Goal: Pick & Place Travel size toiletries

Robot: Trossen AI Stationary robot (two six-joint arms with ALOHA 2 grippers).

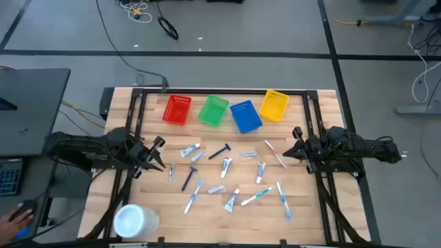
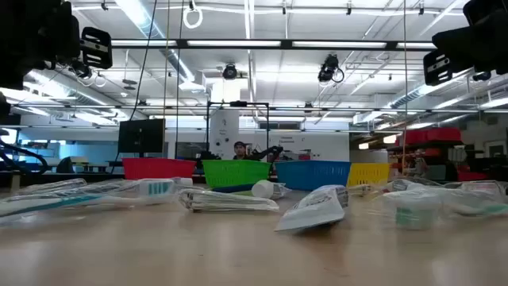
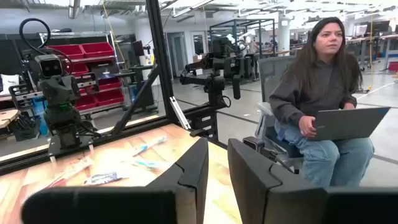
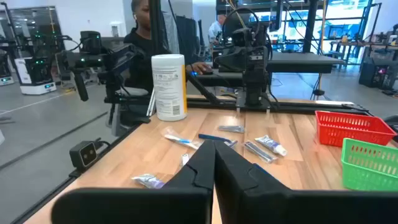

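On the left gripper [image 1: 156, 155] I read the jaws as parted with nothing between them, a clear gap showing in its wrist view [image 3: 217, 180]. The right gripper [image 1: 296, 143] has its jaws pressed together, empty, as its own wrist view [image 4: 214, 171] shows.

From above, the left gripper sits at the left-centre of the frame, over the left edge of the tabletop [image 1: 207, 213]. The right gripper sits at right-centre, over the right edge. Both hang above the wood, touching none of the items.

The travel size toiletries [image 1: 227, 176] lie scattered flat across the middle of the frame between the two grippers. I can pick out a dark blue razor [image 1: 219, 153] near the centre, a second dark razor [image 1: 189, 178] lower and to the left, a pink-white stick [image 1: 275, 153] just beside the right gripper, small white-and-blue tubes [image 1: 231, 201] in the lower middle, and slim toothbrushes [image 1: 284, 199] toward the lower right.

Along the upper part of the tabletop stand four baskets in a row: red basket [image 1: 177, 109], green basket [image 1: 213, 111], blue basket [image 1: 245, 116], yellow basket [image 1: 274, 105]. I see no toiletries inside them. A white round tub [image 1: 134, 220] stands at the lower left.

In the left wrist view a person sits with a laptop [image 3: 348, 122] beyond the tabletop.
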